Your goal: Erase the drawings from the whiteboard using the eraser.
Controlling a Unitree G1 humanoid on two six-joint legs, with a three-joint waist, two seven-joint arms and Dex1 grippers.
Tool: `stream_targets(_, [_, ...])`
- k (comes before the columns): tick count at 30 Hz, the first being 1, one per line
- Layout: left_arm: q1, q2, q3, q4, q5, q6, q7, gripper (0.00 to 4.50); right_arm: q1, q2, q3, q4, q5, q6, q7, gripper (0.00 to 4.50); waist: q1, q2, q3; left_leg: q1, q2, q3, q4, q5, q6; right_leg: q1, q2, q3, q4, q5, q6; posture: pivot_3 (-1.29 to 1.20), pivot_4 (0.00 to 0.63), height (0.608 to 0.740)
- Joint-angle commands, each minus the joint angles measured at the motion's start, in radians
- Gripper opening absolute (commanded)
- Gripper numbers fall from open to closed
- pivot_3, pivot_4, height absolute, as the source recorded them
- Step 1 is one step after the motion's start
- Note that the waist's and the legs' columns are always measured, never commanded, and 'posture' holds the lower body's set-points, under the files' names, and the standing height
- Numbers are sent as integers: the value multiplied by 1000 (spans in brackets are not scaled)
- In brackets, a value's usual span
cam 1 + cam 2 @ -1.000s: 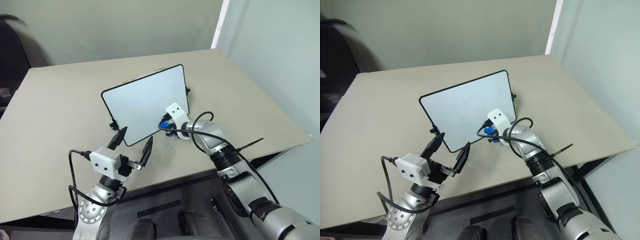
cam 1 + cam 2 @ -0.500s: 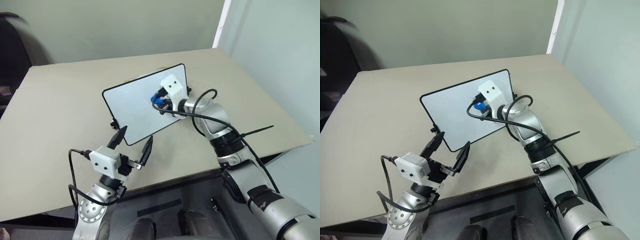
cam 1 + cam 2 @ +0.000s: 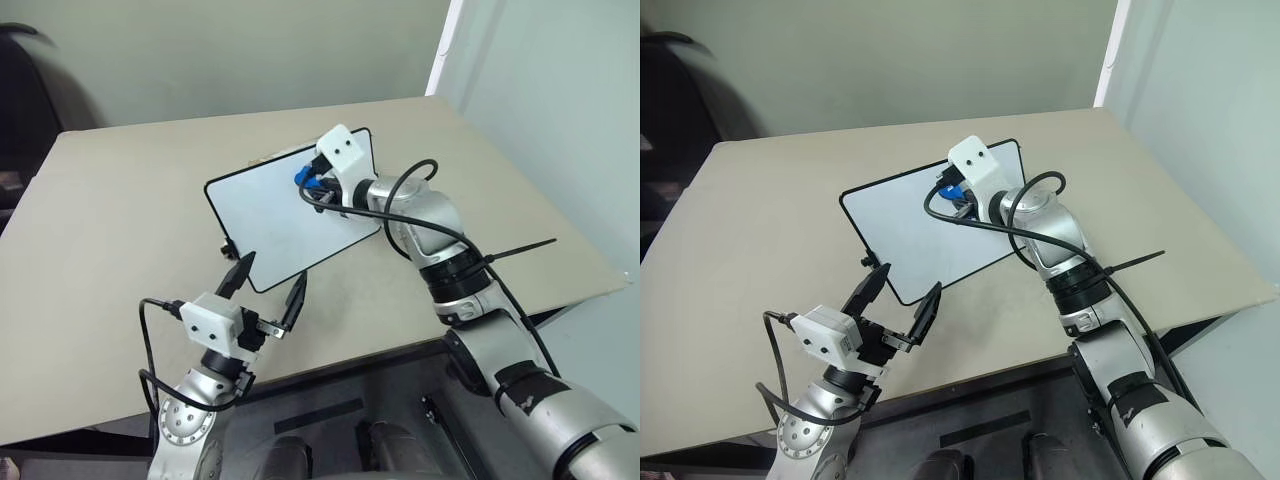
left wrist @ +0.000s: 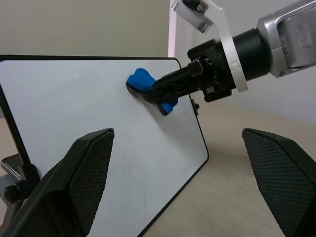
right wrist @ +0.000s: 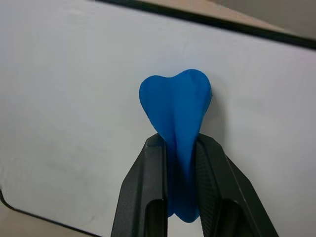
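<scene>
Item: blue eraser, pinched between the right gripper fingers, pressed against the propped whiteboard near its top far corner at mid-bench; left gripper fingers spread, idle; risk: hard pressure tipping the board or squeezing the eraser loose.

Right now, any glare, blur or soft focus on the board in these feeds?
Head views: even light, no glare on the board, sharp. Left wrist view: eraser and board sharp, its own fingers soft up close. Right wrist view: eraser crisp, slight shadow beside it; faint smudges on the board, no red marks visible.
</scene>
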Motion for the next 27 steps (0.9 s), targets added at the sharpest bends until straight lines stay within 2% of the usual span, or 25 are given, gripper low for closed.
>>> stream_targets(1, [3, -3, -3, -30, 1, -14, 3, 4500, -29, 10, -9, -58, 14, -1, 4, 500, 0, 0, 0, 0, 0, 0, 0, 0, 0, 0, 0, 0, 0, 0, 0, 0, 150, 739])
stream_targets(8, [18, -4, 0, -37, -1, -21, 3, 4500, 42, 38, 51, -32, 4, 3, 13, 500, 0, 0, 0, 0, 0, 0, 0, 0, 0, 0, 0, 0, 0, 0, 0, 0, 150, 739])
stream_targets(14, [23, -2, 6, -53, -6, -18, 4, 4500, 96, 11, 54, 88, -23, -55, 1, 500, 0, 1, -1, 4, 0, 0, 0, 0, -1, 3, 0, 0, 1, 0, 0, 0, 150, 739])
stream_targets(24, [17, 17, 24, -56, -19, -6, -4, 4500, 140, -33, 43, 41, -21, -22, -8, 500, 0, 1, 2, 1, 0, 0, 0, -1, -3, 2, 0, 0, 0, 0, 0, 0, 150, 739])
stream_targets(27, [6, 21, 21, -51, -18, -2, -6, 4500, 109, -32, 19, 8, -5, -40, -2, 500, -1, 1, 2, 0, 0, 0, 2, 1, -2, 1, 0, 0, 1, 0, 0, 0, 150, 739])
